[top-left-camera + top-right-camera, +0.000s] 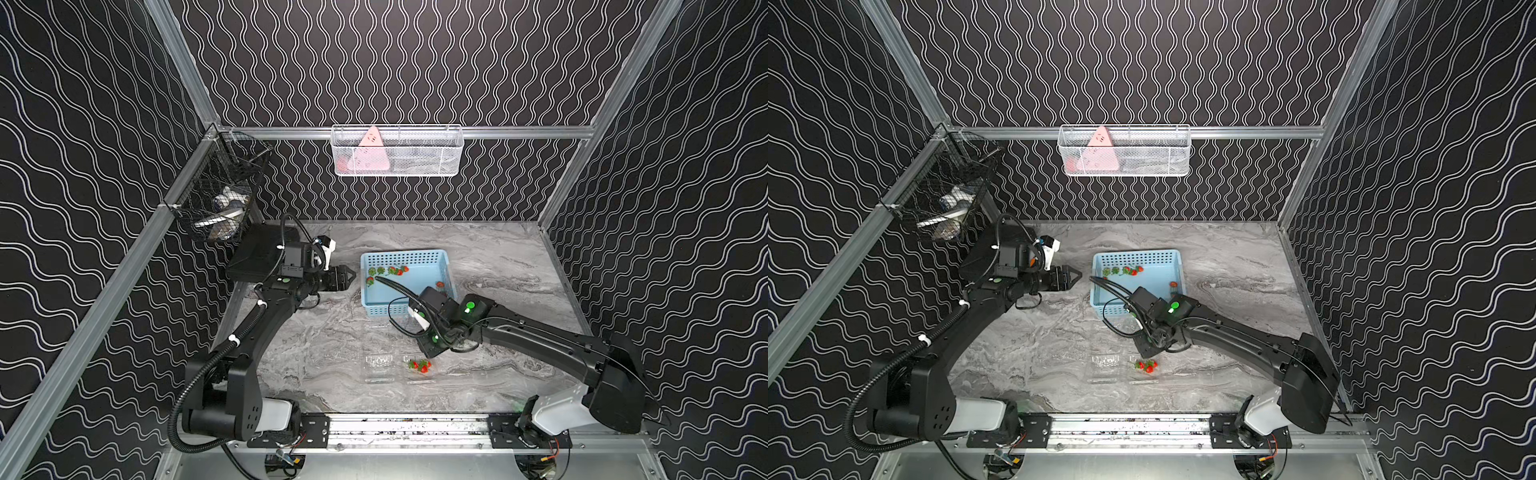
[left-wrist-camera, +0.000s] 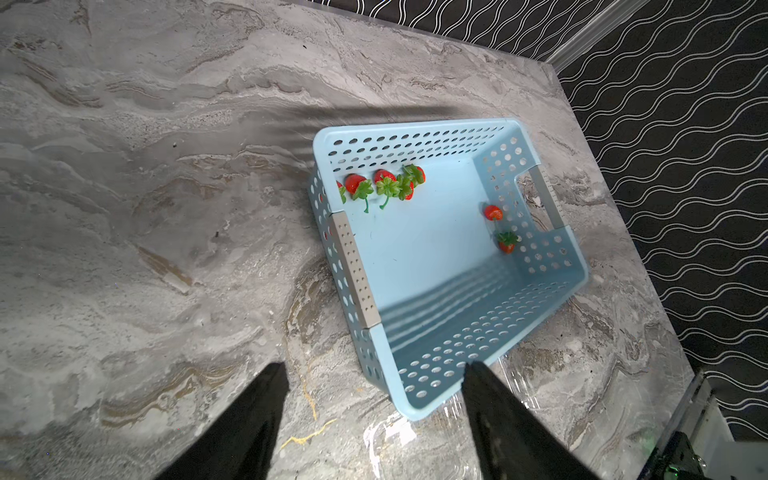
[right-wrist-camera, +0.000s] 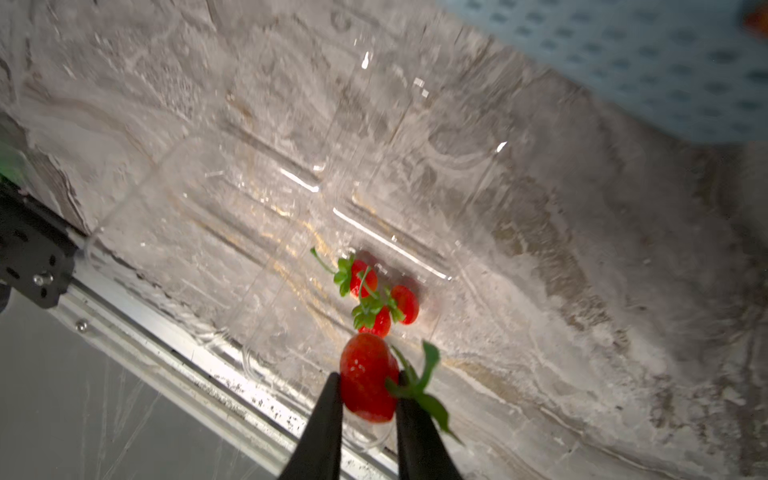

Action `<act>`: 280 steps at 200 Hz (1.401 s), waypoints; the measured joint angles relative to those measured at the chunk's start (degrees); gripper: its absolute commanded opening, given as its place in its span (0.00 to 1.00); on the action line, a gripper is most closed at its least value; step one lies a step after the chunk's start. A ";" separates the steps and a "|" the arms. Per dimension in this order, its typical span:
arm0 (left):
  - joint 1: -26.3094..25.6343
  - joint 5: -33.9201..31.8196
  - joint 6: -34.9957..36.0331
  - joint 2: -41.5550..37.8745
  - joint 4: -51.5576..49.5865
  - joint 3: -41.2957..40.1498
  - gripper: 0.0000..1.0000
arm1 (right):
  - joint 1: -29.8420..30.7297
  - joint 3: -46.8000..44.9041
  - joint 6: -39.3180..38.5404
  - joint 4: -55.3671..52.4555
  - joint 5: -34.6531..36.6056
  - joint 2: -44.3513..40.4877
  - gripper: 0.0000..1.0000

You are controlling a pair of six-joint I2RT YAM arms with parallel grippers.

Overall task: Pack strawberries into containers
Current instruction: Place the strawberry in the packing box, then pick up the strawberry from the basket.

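A strawberry [image 3: 365,361] is pinched in the right gripper [image 3: 368,375] above the edge of the clear container [image 3: 390,241], where three berries [image 3: 376,299] are lodged. The left gripper [image 2: 376,365] is held wide, empty. If released here, the rim may be struck and the berry lost onto the table [image 3: 582,291].

The grey marbled table [image 1: 498,266] carried three things. A light-blue perforated basket [image 1: 403,258] stood just ahead of the left gripper [image 1: 350,276] and behind the right gripper [image 1: 430,352]. A clear container [image 1: 411,376] lay below the right gripper's tips. A second clear container [image 1: 378,365] lay just beside it, toward the left gripper. Their edges seemed to touch, but the plastic was hard to see.
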 measured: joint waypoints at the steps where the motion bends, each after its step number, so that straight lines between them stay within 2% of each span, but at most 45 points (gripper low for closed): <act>1: 0.00 0.00 0.00 0.00 0.00 0.00 0.72 | 0.15 -0.26 0.11 0.11 0.00 0.02 0.23; 20: 0.00 -0.02 0.00 -0.31 0.02 -0.11 0.72 | 1.60 -2.80 1.62 0.28 -0.57 1.20 0.27; 73: 0.00 -0.04 0.00 -0.46 0.00 -0.26 0.72 | 3.61 -4.81 3.91 1.11 -1.16 2.89 0.47; 113: 0.00 -0.04 0.00 -0.46 0.00 -0.26 0.72 | 3.50 -1.53 3.89 -0.33 1.57 1.95 0.50; 135: 0.00 -0.04 0.00 -0.46 0.00 -0.26 0.72 | 1.27 3.63 1.95 -0.83 3.78 1.66 0.51; 154: 0.00 -0.04 0.00 -0.44 0.00 -0.26 0.72 | -4.02 7.82 -0.90 -0.02 4.81 2.71 0.51; 184: 0.00 -0.07 0.00 -0.31 0.00 -0.26 0.73 | -14.75 14.36 -6.69 4.09 4.87 10.19 0.51; 202: 0.00 -0.04 0.00 0.13 0.00 -0.26 0.72 | -18.82 19.78 -9.57 6.49 4.00 16.98 0.51; 245: 0.00 0.15 -0.02 1.11 0.02 -0.26 0.72 | -24.13 30.80 -14.08 10.43 1.09 31.93 0.52; 280: -0.02 0.48 -0.04 2.38 0.04 -0.26 0.72 | -25.81 38.32 -16.24 12.59 -0.28 41.35 0.51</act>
